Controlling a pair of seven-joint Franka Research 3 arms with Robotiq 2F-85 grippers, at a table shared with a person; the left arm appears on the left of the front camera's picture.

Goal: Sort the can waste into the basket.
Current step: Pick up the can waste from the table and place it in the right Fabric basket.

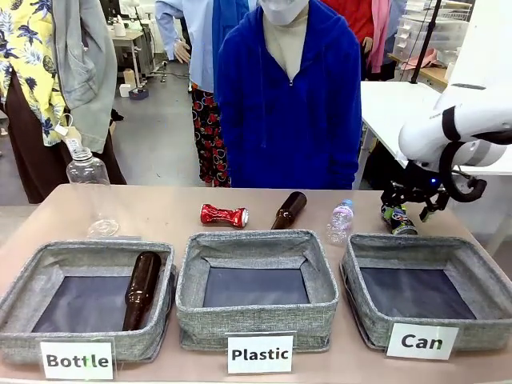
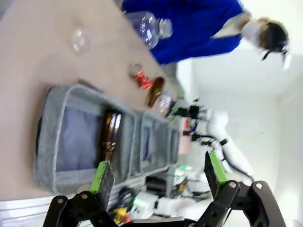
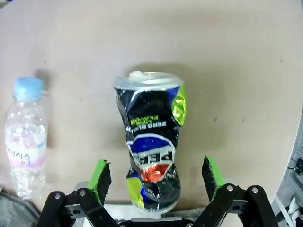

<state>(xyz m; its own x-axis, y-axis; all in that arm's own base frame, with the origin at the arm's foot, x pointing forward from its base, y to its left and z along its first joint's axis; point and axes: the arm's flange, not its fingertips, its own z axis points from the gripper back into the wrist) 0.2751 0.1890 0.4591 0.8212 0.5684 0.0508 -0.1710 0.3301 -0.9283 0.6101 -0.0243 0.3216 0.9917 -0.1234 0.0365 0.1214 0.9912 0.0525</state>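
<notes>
From the front, my right tool (image 1: 406, 204) sits over the crushed black-and-silver can with green-yellow marks (image 1: 398, 219). Only the can's far end is partly covered and I can't read the jaws there. The right wrist view sorts it out: the pads are spread wide either side of the can's lower end, not touching it. The can lies on the beige tabletop (image 3: 236, 71), just behind the grey woven "Can" basket (image 1: 368, 320). The shiny red crushed can (image 1: 223, 215) lies well off to the left. My left tool (image 2: 158, 169) is released too, holding nothing.

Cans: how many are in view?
2. The red can lies behind the Plastic basket; the black can sits between the right claw's open fingers.
</notes>
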